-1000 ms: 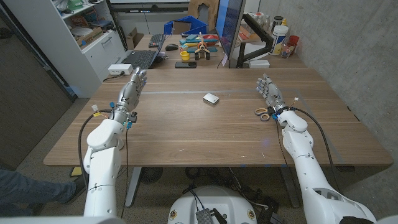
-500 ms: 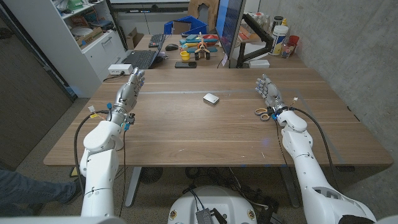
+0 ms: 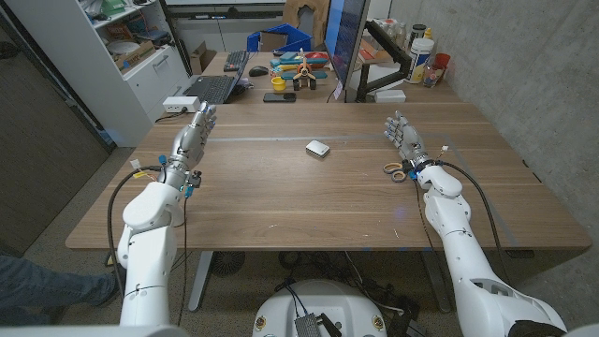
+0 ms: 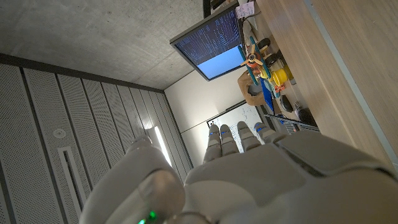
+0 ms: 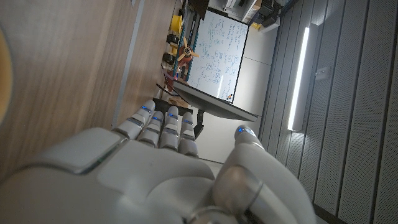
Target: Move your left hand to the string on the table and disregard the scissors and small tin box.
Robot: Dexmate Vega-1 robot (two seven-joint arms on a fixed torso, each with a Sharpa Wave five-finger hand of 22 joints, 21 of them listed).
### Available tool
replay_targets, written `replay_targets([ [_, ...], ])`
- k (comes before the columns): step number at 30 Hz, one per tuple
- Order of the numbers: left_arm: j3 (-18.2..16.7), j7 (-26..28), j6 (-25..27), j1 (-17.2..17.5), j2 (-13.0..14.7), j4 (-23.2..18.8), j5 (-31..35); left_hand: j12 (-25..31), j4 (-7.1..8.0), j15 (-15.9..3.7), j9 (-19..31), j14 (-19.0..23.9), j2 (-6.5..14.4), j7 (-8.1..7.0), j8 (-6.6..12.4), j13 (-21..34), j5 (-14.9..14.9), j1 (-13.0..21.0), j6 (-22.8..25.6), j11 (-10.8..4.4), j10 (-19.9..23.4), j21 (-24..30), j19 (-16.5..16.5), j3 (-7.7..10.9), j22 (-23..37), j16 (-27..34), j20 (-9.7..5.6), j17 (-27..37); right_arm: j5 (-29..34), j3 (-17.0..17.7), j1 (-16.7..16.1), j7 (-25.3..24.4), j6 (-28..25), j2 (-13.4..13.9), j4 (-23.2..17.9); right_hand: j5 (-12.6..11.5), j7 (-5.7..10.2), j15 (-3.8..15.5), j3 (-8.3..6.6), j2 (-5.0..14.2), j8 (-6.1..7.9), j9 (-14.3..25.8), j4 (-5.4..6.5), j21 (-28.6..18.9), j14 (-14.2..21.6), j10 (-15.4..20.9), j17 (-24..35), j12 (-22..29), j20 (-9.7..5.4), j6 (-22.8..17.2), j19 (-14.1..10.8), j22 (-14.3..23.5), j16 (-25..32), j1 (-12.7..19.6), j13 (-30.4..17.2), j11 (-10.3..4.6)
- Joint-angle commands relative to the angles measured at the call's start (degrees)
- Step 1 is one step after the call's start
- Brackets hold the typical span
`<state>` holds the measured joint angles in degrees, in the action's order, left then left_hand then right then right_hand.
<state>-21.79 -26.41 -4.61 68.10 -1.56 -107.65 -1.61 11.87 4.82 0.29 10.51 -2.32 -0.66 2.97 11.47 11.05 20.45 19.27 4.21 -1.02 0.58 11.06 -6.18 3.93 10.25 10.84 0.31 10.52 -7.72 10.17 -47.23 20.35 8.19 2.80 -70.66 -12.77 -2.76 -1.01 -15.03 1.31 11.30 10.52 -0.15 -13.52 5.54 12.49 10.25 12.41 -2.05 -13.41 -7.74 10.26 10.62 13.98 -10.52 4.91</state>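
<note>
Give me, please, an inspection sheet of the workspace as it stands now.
Surface: wooden table, with a pale seam across its far part.
Job's things: string, not clearly made out; scissors close by the right wrist; small tin box mid-table, apart from both hands.
Clutter: a white box with a black cable by the left fingertips, and a few pale specks.
Hands: left hand near the table's left side, fingers extended, holding nothing; right hand likewise on the right.
Cables: black cable looping beside the left forearm; another along the right forearm.
Surroundings: keyboard, monitor, blue bin and bottles beyond the far edge.
</note>
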Motion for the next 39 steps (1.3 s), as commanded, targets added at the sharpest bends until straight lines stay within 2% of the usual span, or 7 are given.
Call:
replay_targets([
  [1,-0.3,0.0,-0.6,1.0,-0.1,-1.5,0.4,0.2,-0.15,0.02,0.2,0.2,0.1,-0.17,0.27,0.1,0.3,0.7,0.4,-0.15,0.3,0.3,-0.1,0.11,0.2,0.2,0.56,0.1,0.3,0.0,0.9,0.3,0.2,0.1,1.2,0.0,0.0,-0.06,-0.07,0.15,0.19,0.3,-0.22,0.1,0.7,0.4,0.3,0.3,-0.65,-0.6,-0.6,0.2,0.2,0.7,-0.1,-0.11],
  [25,-1.2,-0.3,-0.2,2.5,1.3,-3.8,2.7,0.1,-0.42,0.13,0.2,0.2,0.3,-0.25,0.2,0.1,0.4,1.4,0.3,-0.34,0.2,0.3,-0.2,0.09,0.2,0.2,0.72,0.1,0.8,0.1,2.6,0.1,1.1,-0.1,3.9,0.0,0.02,-0.05,0.05,0.22,0.11,0.3,-0.33,0.4,0.9,0.3,0.3,0.2,-0.68,-0.6,-0.8,0.2,0.3,0.6,-0.1,-0.19],
  [33,-1.5,-0.5,-0.2,3.2,1.6,-4.8,3.5,0.1,-0.58,0.12,0.2,0.2,0.4,-0.24,0.18,0.1,0.4,1.7,0.3,-0.33,0.2,0.3,-0.3,0.12,0.2,0.1,0.79,0.1,0.9,0.1,2.7,0.2,1.4,-0.1,3.8,0.0,0.08,-0.05,0.09,0.24,0.09,0.3,-0.35,0.4,0.9,0.4,0.3,0.2,-0.66,-0.6,-0.8,0.2,0.2,0.5,-0.1,-0.12],
  [39,-1.7,-0.6,0.0,3.9,1.6,-5.6,3.8,0.1,-0.73,0.11,0.3,0.2,0.5,-0.3,0.15,0.1,0.4,2.1,0.2,-0.39,0.2,0.3,-0.4,0.14,0.2,0.1,1.39,0.1,0.9,0.0,2.6,0.3,1.5,0.0,3.4,0.0,0.04,-0.03,0.12,0.24,0.08,0.3,-0.39,0.5,0.9,0.4,0.3,0.2,-0.63,-0.7,-0.8,0.2,0.2,0.5,-0.1,-0.09],
])
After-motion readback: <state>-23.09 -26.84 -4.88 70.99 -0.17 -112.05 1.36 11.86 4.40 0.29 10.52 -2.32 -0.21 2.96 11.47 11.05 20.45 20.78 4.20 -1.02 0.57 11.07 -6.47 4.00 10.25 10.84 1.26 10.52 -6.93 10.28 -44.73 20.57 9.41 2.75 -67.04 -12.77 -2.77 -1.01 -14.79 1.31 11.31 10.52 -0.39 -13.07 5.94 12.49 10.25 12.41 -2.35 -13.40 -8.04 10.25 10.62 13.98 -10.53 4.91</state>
